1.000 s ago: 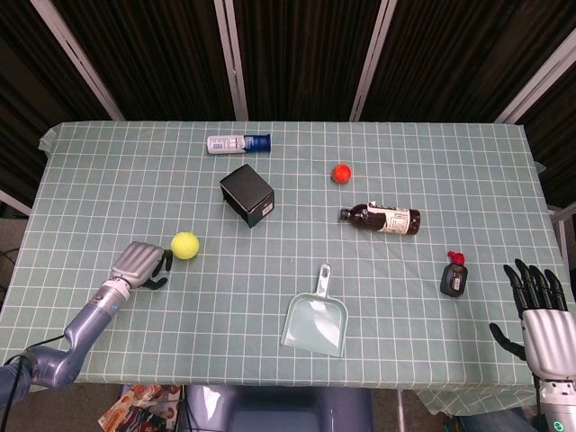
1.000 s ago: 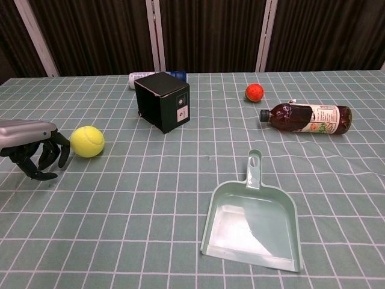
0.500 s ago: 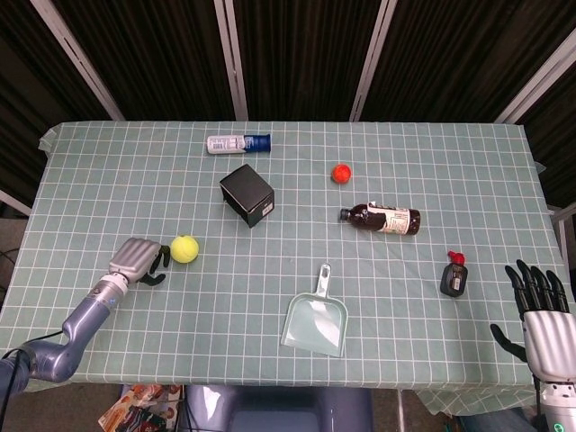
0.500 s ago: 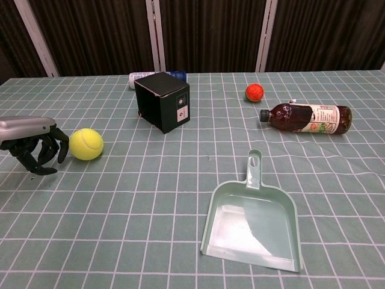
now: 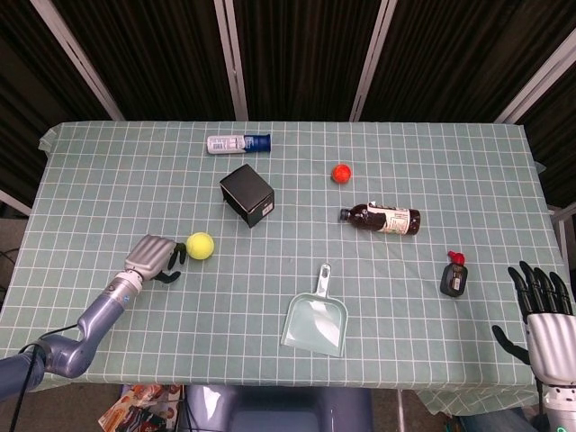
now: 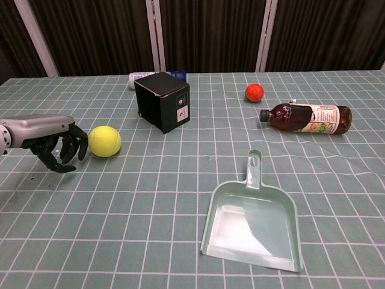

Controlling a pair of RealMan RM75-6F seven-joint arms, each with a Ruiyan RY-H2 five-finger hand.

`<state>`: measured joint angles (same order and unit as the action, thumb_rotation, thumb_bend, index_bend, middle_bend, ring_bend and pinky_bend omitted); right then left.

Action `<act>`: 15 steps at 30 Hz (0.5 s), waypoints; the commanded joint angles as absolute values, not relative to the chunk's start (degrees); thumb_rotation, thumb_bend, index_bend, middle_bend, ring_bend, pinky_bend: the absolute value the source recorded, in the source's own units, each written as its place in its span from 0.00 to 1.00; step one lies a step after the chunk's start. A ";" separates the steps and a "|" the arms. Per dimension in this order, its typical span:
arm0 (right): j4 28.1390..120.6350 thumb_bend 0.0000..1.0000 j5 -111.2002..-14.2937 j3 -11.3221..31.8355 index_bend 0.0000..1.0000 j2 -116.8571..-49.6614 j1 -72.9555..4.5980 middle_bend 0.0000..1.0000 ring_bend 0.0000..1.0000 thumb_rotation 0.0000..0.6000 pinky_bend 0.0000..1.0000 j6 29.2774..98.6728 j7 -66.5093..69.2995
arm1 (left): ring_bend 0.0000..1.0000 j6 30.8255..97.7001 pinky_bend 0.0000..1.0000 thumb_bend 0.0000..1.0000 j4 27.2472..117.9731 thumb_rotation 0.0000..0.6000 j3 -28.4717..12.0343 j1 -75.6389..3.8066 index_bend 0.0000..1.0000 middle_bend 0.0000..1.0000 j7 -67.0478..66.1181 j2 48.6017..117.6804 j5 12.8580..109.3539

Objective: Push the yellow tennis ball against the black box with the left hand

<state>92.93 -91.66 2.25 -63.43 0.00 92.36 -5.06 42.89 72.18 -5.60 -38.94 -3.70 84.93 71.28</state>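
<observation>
The yellow tennis ball (image 5: 200, 245) (image 6: 105, 141) lies on the checked cloth at the left, a short way in front and to the left of the black box (image 5: 247, 195) (image 6: 162, 101), with a gap between them. My left hand (image 5: 157, 259) (image 6: 57, 144) is just left of the ball, its fingers curled down and inward with the fingertips close to or touching the ball. It holds nothing. My right hand (image 5: 544, 319) hovers off the table's front right corner with its fingers spread and empty.
A pale green dustpan (image 5: 317, 319) (image 6: 252, 223) lies front centre. A brown bottle (image 5: 382, 218) and a small red ball (image 5: 340, 173) lie right of the box. A white and blue bottle (image 5: 238, 143) lies behind the box. A small black object with a red cap (image 5: 454, 274) sits at the right.
My left hand has moved to the right along the table, and the tennis ball has rolled right ahead of it, closer to the black box. The right hand has barely moved.
</observation>
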 commanded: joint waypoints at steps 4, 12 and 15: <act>93.08 0.26 -91.72 2.20 0.00 -63.33 0.33 0.00 0.00 1.00 0.00 92.74 -5.18 | 0.46 41.96 0.63 0.28 71.92 1.00 -5.89 -39.88 0.42 0.57 -1.06 86.35 71.73; 93.20 0.26 -91.63 2.15 0.00 -63.07 1.08 0.00 0.00 1.00 0.00 93.66 -4.89 | 0.46 41.97 0.63 0.28 71.59 1.00 -5.90 -41.03 0.36 0.55 2.42 87.50 74.18; 93.21 0.26 -91.80 2.12 0.00 -62.97 1.38 0.00 0.00 1.00 0.00 94.14 -4.70 | 0.44 43.13 0.62 0.28 70.54 1.00 -6.15 -41.28 0.31 0.50 3.28 88.67 75.07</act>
